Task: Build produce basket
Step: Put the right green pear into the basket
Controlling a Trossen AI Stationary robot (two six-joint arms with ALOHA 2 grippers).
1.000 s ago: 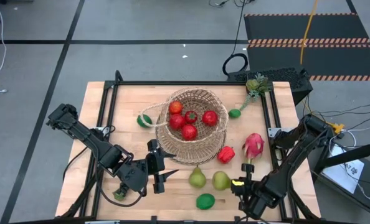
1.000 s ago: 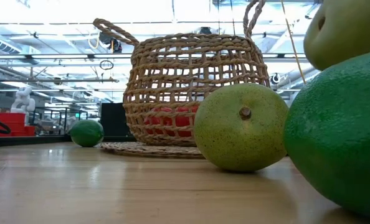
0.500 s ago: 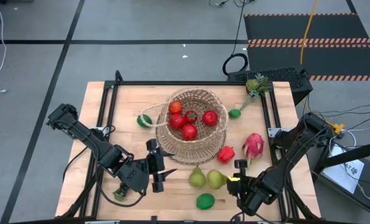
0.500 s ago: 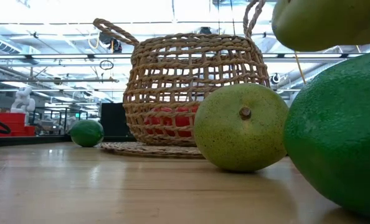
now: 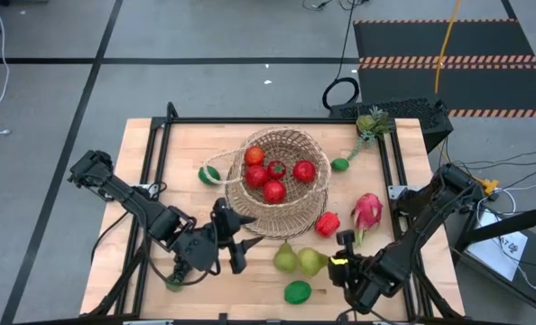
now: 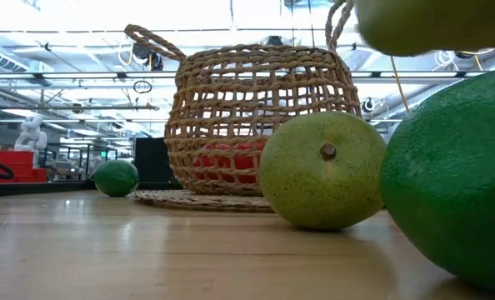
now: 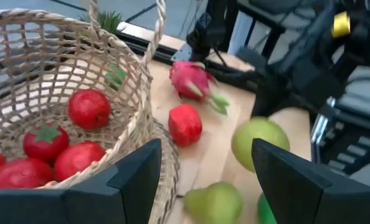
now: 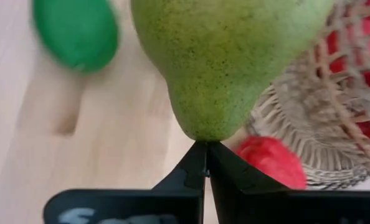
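The woven basket (image 5: 280,176) stands mid-table with several red round fruits (image 5: 274,190) in it. My right gripper (image 5: 337,263) is shut on a green pear (image 5: 312,261), which hangs above the table at the near right and shows at the low view's top (image 6: 431,25). A second pear (image 5: 286,259) lies on its side on the table beside it, with a lime (image 5: 297,292) nearer the front edge. My left gripper (image 5: 236,251) stands open near the basket's front left, with nothing between its fingers. My right gripper pinches the pear's narrow stem end (image 8: 200,138) between its two fingertips, only at their free ends. The fingers slant down from the table's right. The pear is lifted clear of the table, its thick end pointing away from the gripper.
A pink dragon fruit (image 5: 367,212) and a red fruit (image 5: 328,223) lie right of the basket. A lime (image 5: 209,174) lies at the basket's left and a small lime (image 5: 340,164) at its right. A leafy fruit (image 5: 372,122) sits at the far right corner.
My right gripper has risen a little and shifted toward the table's left with the pear, rolling at the wrist. The pear has gone up, clear of the table. My left gripper has rolled at the wrist, staying open and in place.
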